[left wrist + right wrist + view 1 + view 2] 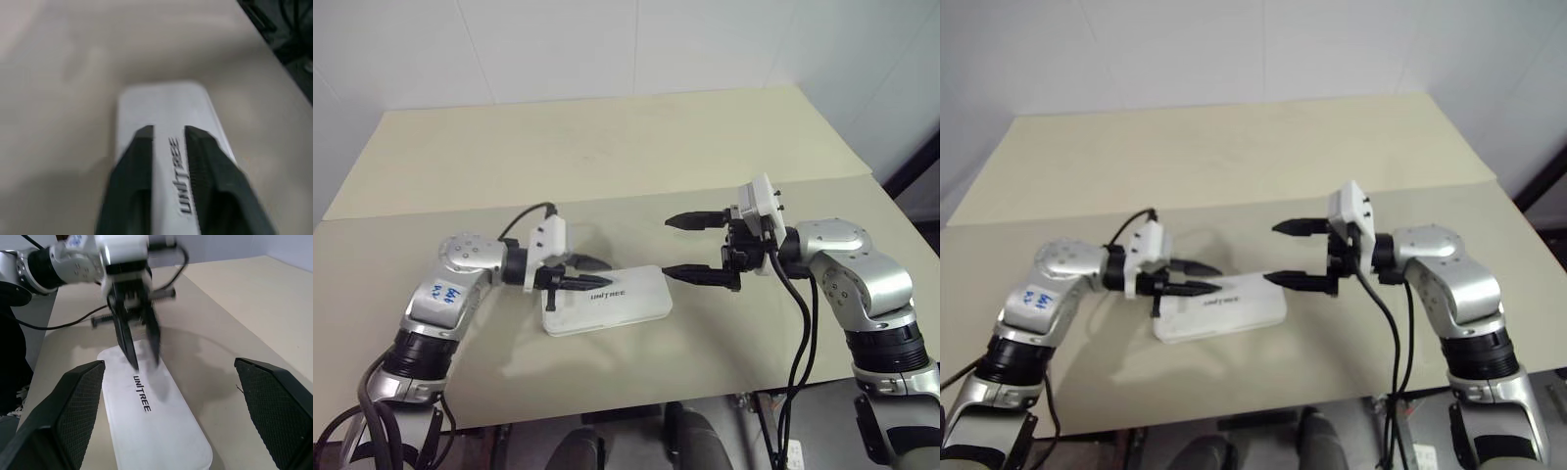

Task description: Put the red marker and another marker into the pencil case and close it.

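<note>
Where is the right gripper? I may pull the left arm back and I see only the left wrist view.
Observer: The right gripper hovers past the far end of the pencil case, pointing toward the left gripper.
Operator: Is it holding anything?
Observer: No, its fingers are spread wide with nothing between them.
Operator: Is the case shut?
Observer: From the head views it lies flat on the table with its lid down.
</note>
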Motion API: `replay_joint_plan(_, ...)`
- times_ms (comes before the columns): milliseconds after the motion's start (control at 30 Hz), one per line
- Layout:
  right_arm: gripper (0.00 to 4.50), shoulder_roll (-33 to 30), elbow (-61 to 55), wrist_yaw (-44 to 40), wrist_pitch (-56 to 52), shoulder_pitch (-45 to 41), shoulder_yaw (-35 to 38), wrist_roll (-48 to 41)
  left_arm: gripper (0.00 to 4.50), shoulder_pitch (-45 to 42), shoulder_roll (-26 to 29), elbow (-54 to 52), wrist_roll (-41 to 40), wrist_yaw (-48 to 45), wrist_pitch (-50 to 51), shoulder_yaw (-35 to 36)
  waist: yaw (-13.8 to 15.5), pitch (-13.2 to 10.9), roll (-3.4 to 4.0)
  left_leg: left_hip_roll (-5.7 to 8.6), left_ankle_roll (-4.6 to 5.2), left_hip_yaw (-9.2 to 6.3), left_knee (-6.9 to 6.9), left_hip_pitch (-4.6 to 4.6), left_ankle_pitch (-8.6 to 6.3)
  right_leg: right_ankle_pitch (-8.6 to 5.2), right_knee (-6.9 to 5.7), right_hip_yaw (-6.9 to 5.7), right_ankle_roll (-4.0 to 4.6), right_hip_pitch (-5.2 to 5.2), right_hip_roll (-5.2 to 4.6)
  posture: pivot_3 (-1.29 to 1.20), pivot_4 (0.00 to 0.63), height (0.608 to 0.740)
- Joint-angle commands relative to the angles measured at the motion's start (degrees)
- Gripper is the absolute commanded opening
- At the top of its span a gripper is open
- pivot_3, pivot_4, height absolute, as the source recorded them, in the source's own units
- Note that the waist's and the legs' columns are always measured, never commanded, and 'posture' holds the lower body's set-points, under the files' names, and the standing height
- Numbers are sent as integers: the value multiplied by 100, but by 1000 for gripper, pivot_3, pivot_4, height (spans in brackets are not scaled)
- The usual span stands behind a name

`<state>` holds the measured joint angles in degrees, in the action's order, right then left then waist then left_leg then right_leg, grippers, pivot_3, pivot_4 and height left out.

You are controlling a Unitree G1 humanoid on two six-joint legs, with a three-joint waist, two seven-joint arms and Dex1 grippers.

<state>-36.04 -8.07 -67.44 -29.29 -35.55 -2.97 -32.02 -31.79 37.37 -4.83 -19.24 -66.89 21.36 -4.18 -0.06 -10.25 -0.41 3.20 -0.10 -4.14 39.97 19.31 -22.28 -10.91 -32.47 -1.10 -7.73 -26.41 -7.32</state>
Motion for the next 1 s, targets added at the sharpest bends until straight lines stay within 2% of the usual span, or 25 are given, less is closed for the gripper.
replay_joint_plan(33, 4500, 68, 75, -43, 205, -149, 29, 29, 2279, -62, 185, -547, -451, 146, 359, 465, -6, 0, 0, 0, 0, 0, 0, 0, 0, 0, 0, 0, 0, 0, 0, 0, 150, 740)
replay_joint_plan(233, 4500, 101, 476, -129, 738, -80, 31, 319, 4374, 685, 705, -1462, -1154, 478, 1094, 1471, -24, 0, 0, -1, 0, -1, -6, -5, 0, 0, -1, 8, 0, -4, 1, 0, 150, 740)
replay_joint_plan(433, 4500, 68, 745, -254, 1199, -82, 72, 509, 4449, 1734, 1031, -1849, -1323, 693, 1157, 2410, -18, 0, 0, -2, 0, -1, -6, -5, 0, 0, 0, 8, 0, -3, 2, 0, 150, 740)
replay_joint_plan(567, 4500, -12, 797, -466, 1333, -83, 117, 470, 4449, 2170, 1202, -1843, -1229, 650, 948, 2642, 2, 0, 0, -2, 0, -2, -7, -5, 0, 0, 1, 7, 1, -2, 1, 0, 150, 740)
replay_joint_plan(767, 4500, -177, 937, -748, 1532, -107, 135, 537, 4449, 2190, 1297, -1738, -1163, 651, 635, 2548, -9, -1, 1, -2, 2, -1, -8, -5, -1, 0, 3, 7, 1, -1, 1, 0, 150, 740)
replay_joint_plan(1000, 4500, -328, 989, -870, 1730, -84, 148, 618, 4449, 1787, 1218, -1003, -827, 408, -168, 2002, -10, -1, 1, -2, 1, 4, -10, -6, -1, 0, 4, 7, 2, -1, 2, 0, 150, 740)
